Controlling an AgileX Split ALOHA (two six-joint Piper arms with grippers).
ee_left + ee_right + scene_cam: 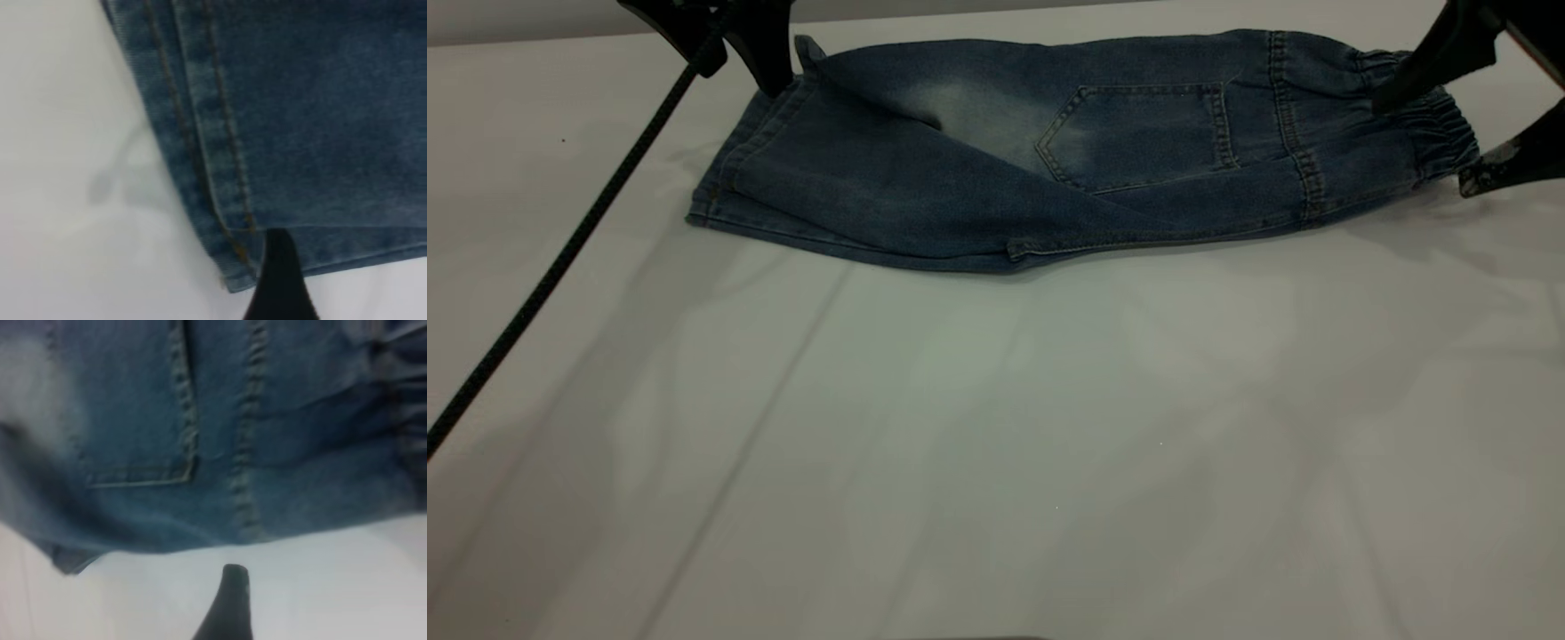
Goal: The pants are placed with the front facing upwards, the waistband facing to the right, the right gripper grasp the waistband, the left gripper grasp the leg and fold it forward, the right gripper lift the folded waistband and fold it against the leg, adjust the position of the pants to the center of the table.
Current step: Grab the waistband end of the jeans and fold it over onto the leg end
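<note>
Bare white table (996,444), folded pants (1049,160) at its far edge, right gripper (1423,142) jaws parted at waistband (1440,124), left gripper (769,67) jaws unclear.

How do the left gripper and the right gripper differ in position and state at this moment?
The left gripper is at the leg hem of the pants; the right gripper is at the waistband. The right gripper's fingers are spread apart, one fingertip scuffed whitish; the left looks all black, its opening unclear. Both are black and pointed.
</note>
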